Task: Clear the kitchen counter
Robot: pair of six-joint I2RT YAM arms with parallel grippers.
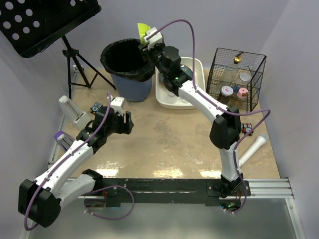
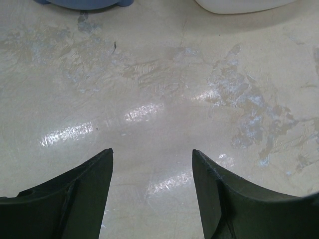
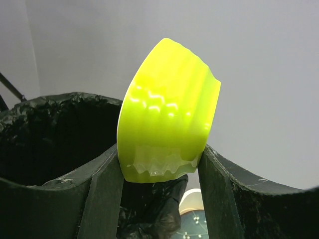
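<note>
**A:** Which step is in hand?

**B:** Carrying a bowl to the white tub, I'd say. The right tool [image 3: 159,167] is clamped on a lime-green ribbed piece [image 3: 167,109], 1 finger on each side of its lower end. It is held up above the bin [image 1: 127,62], over the rim nearest the white tub [image 1: 199,64].

**A:** And the left tool [image 2: 152,154]?

**B:** Its 2 fingers are spread apart with nothing between them. It hovers low over bare table [image 2: 149,74], in front of the bin and well apart from it.

**A:** Where does the table sit in all this?

**B:** It is the mottled beige top under both arms. The bin stands at its far left corner, though I cannot tell whether it is on the table or just past the edge. The tub is just beside the bin, and the wire basket [image 1: 237,77] is beyond the tub.

**A:** What does the next move call for?

**B:** I judge the piece should go across and down into the white tub before the fingers let go. It looks light and sits near the rim, so it could catch the liner or fall into the bin.

**A:** Anything left afterwards?

**B:** A white tube [image 1: 251,149] lies on the table, well apart from the bin on the basket's side. So the job isn't finished.
</note>
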